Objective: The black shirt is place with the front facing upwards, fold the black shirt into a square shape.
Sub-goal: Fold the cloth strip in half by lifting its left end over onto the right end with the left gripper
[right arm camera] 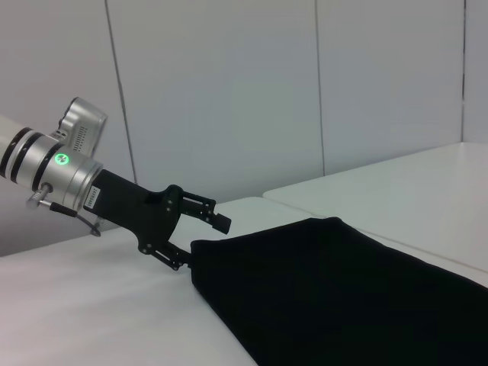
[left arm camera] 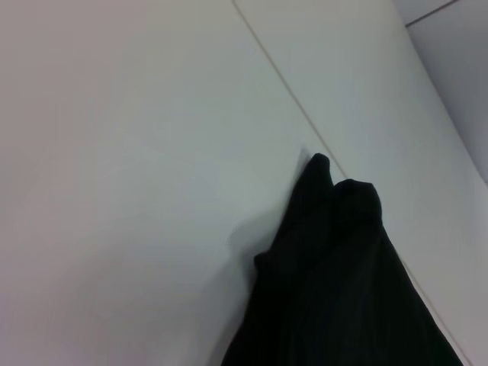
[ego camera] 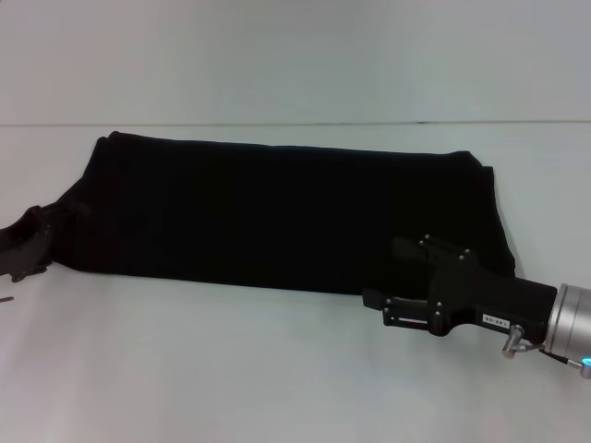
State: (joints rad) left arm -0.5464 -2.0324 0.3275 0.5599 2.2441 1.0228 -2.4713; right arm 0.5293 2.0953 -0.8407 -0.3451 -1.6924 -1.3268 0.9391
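Note:
The black shirt (ego camera: 277,217) lies folded into a long band across the white table, with no lettering showing. My left gripper (ego camera: 28,242) is at the band's left end. The right wrist view shows it open (right arm camera: 202,244), with the shirt's end corner (right arm camera: 200,252) between its spread fingers. My right gripper (ego camera: 380,272) is at the near edge of the band's right part, jaws spread; one finger lies over the cloth and the other just off its near edge. The left wrist view shows the bunched shirt end (left arm camera: 335,267) on the table.
The white table (ego camera: 231,369) stretches in front of the shirt, and a seam (ego camera: 277,124) runs across it behind the shirt. A pale wall (right arm camera: 267,91) stands beyond the table in the right wrist view.

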